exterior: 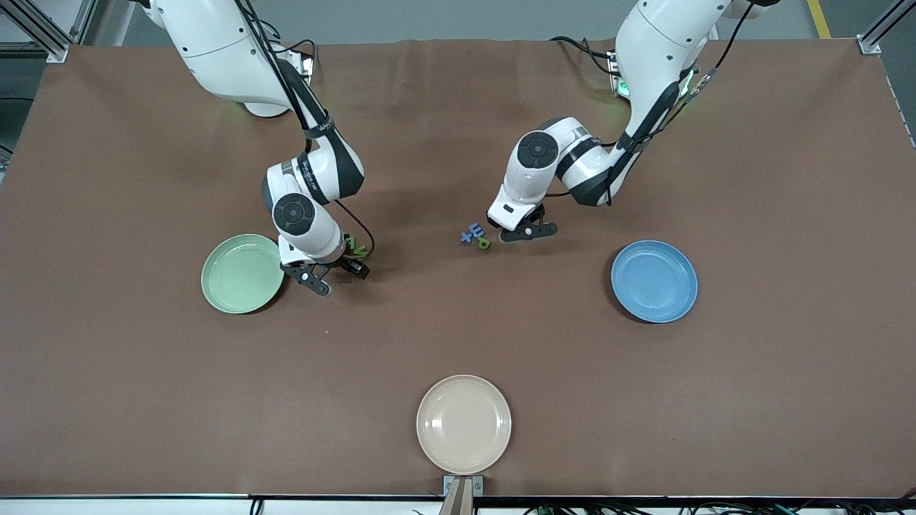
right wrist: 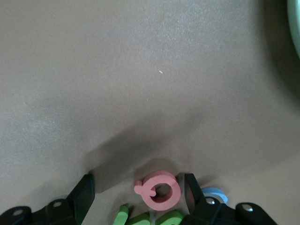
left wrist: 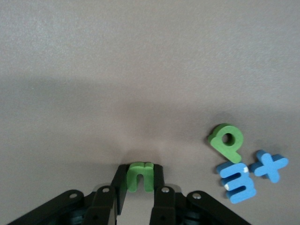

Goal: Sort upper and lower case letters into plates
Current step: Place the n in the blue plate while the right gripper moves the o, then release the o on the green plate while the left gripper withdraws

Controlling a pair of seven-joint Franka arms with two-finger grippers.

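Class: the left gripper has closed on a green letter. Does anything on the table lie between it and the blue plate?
Nothing visible does. The left gripper is shut on the green letter, and only bare table shows between it and the blue plate.

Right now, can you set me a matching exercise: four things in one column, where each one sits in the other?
1. green letter n
2. pink ring-shaped letter
3. blue plus sign
4. cream plate

A. nearest the front camera
B. clamped in the left gripper
C. lying beside the blue letter m
D. between the open fingers of the right gripper

Pairs: 1-B, 2-D, 3-C, 4-A
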